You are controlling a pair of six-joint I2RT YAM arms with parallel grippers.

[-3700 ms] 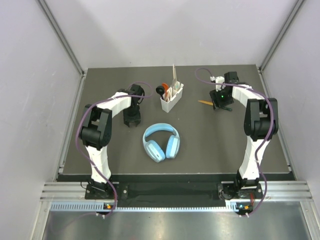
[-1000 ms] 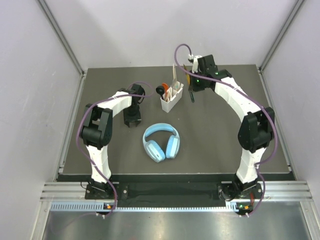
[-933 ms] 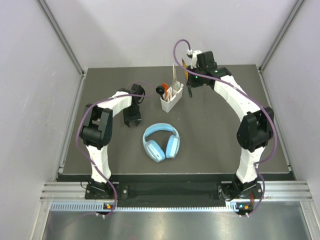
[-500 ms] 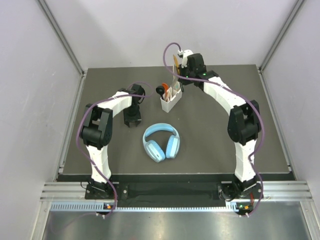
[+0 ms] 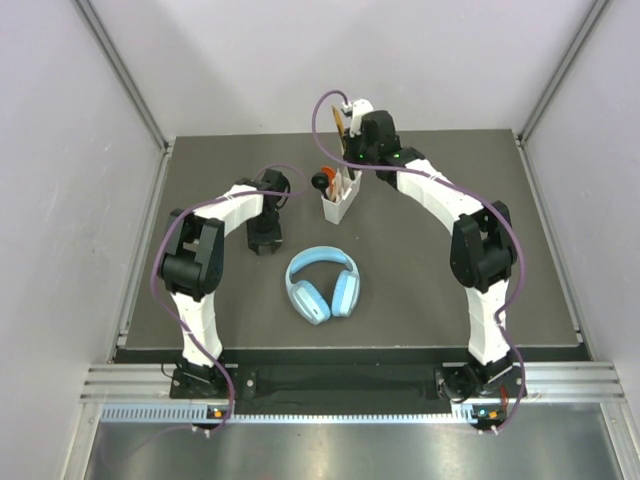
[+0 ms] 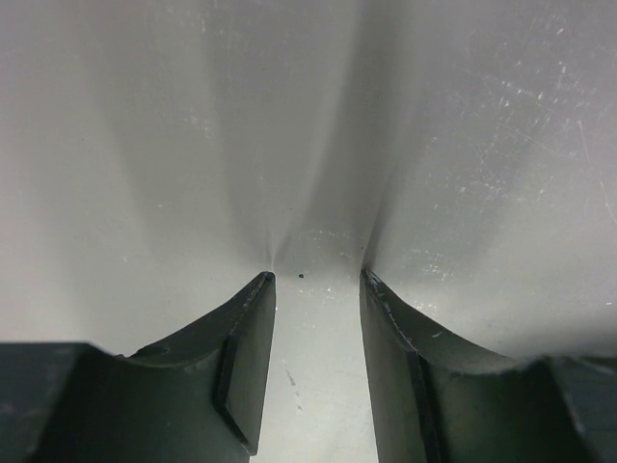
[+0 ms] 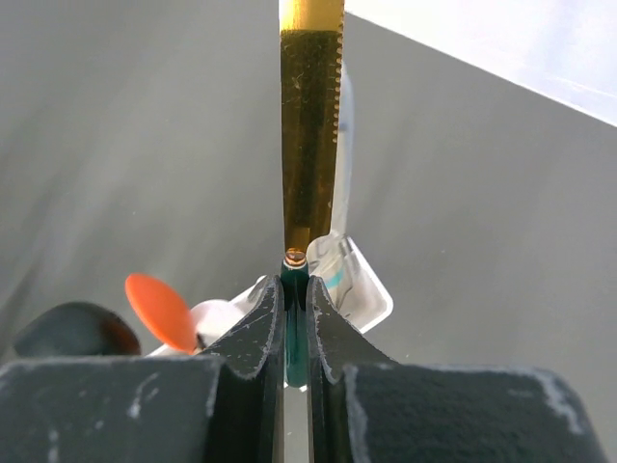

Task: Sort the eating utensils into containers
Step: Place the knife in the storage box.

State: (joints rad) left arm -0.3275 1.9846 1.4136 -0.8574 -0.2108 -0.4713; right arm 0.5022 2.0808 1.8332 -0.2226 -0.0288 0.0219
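Just beyond the right gripper point(image 7: 296, 285) fingertips sits the white caddy point(image 5: 340, 207), an orange spoon point(image 7: 159, 311) standing in it. Its fingers pinch a gold serrated knife point(image 7: 310, 125) pointing straight ahead. Well left, the left gripper point(image 6: 315, 280) stands parted, empty.

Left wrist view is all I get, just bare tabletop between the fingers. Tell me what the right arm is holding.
Observer: The right gripper is shut on a knife, its gold serrated blade pointing away from the fingers.
Operator: Give me its position against the caddy.
Observer: In the top camera it hangs over the far end of the white caddy; I cannot tell whether the knife touches it.
Operator: Now say what lies near my arm.
Observer: Light-blue headphones lie to the right of the left gripper, nearer the bases.
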